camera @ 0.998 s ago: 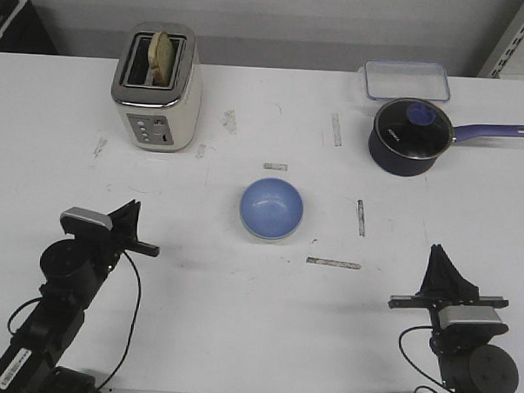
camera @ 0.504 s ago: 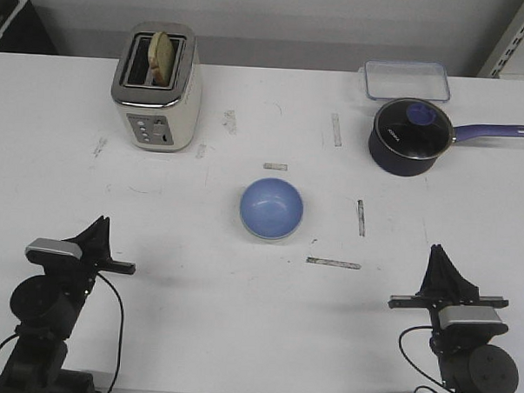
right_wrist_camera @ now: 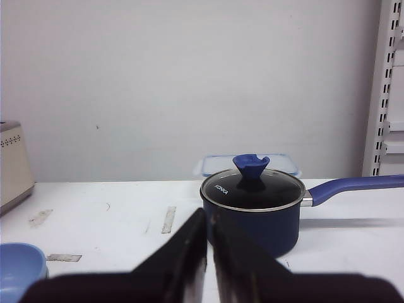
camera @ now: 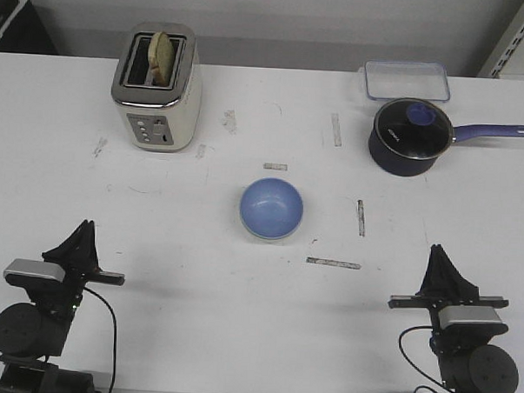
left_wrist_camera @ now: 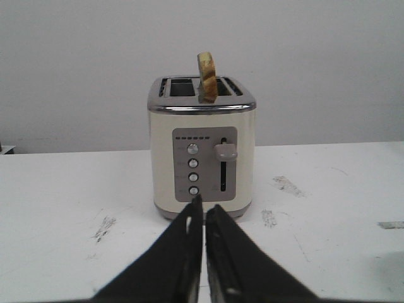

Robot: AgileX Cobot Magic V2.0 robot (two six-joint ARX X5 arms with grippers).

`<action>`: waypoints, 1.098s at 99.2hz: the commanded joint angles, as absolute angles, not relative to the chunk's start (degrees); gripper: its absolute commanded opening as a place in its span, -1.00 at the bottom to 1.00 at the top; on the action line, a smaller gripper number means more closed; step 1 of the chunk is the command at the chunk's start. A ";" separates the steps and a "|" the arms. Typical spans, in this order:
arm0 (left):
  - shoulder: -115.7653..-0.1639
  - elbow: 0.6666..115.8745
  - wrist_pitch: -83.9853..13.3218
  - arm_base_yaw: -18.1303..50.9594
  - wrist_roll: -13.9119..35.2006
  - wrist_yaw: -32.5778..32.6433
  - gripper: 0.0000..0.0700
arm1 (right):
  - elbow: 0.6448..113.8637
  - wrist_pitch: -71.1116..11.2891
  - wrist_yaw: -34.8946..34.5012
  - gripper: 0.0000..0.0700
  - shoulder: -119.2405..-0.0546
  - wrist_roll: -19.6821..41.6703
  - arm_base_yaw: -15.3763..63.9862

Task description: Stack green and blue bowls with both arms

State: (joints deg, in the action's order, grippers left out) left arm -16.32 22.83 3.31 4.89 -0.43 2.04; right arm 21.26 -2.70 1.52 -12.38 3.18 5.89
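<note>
The light blue bowl sits open side up in the middle of the table; a thin pale green edge shows under its near side, and no separate green bowl is in view. The blue bowl's rim also shows in the right wrist view. My left gripper is shut and empty at the front left, far from the bowl; in the left wrist view it points at the toaster. My right gripper is shut and empty at the front right; in the right wrist view it points at the saucepan.
A cream toaster with a slice of bread stands at the back left. A dark navy saucepan with a glass lid and long handle stands at the back right, a clear plastic box behind it. Tape marks dot the table.
My left arm has drawn back toward the front left corner, away from the bowl, with its gripper shut. The right arm and the bowl have not moved.
</note>
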 commanded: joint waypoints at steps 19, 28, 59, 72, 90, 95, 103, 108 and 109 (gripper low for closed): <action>-12.29 20.43 3.01 4.78 -1.30 2.90 -1.00 | 21.47 -2.09 1.52 -0.98 -12.27 2.94 5.80; -10.44 18.11 3.03 4.71 -1.28 2.92 -0.99 | 21.47 -2.09 1.52 -0.98 -12.27 2.94 5.80; -5.19 10.31 3.09 4.05 -1.26 1.28 -0.99 | 21.47 -2.09 1.52 -0.98 -12.25 2.94 5.80; -3.44 7.75 3.33 3.75 -0.95 1.28 -0.99 | 21.47 -2.09 1.52 -0.98 -12.25 2.94 5.80; -0.45 3.77 6.81 2.74 -0.82 1.30 -0.99 | 21.47 -2.09 1.52 -0.98 -12.27 2.94 5.80; -0.19 2.63 8.56 2.50 -0.82 1.28 -0.99 | 21.47 -2.09 1.52 -0.98 -12.27 2.94 5.80; -0.19 1.65 9.56 2.17 -0.80 1.28 -0.99 | 21.47 -2.09 1.52 -0.98 -12.27 2.94 5.80; -0.19 0.82 10.46 2.22 -0.75 1.26 -0.99 | 21.47 -2.09 1.52 -0.98 -12.27 2.94 5.80; -0.19 0.64 10.55 2.22 -0.78 1.26 -0.99 | 21.47 -2.09 1.52 -0.98 -12.27 2.94 5.80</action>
